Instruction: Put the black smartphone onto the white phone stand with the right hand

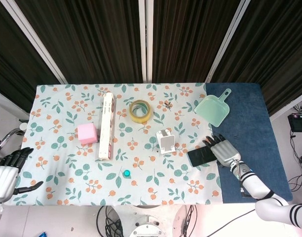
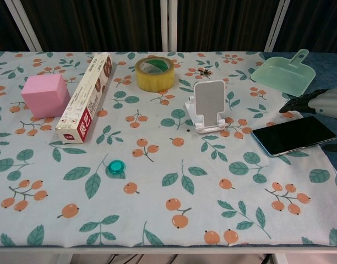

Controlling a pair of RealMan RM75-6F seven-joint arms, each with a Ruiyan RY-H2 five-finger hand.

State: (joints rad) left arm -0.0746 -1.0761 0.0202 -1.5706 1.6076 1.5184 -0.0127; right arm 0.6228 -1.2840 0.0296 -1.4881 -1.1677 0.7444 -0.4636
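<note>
Phone (image 1: 206,154) is seen lying flat, screen up, on the tabletop (image 1: 67,123), at the right edge of the patterned cloth where it meets the blue mat; its long axis runs roughly left to right with a slight tilt, the right end a little farther from the robot. Stand (image 1: 165,141) is found upright just to the left of the phone, near it but not touching, its cradle facing the robot.

Right robot hand (image 1: 221,149) is placed over the phone's right end; fingers are spread and pointed leftward along the phone; nothing is grasped; whether the fingertips touch the glass cannot be told from the head view; in the chest view the hand (image 2: 317,103) straddles the phone's right end, fingers behind it and thumb at its near side. Left robot hand (image 1: 7,173) is held released, fingers apart, off the tabletop's left corner, well apart from everything.

Key relation: the phone lies directly under and to the left of the right hand, with the stand (image 2: 207,107) beyond it on the same line; the right hand is by far the nearer. Judged: a grasp across the short sides is called for next, then a lift and a short carry leftward.
</note>
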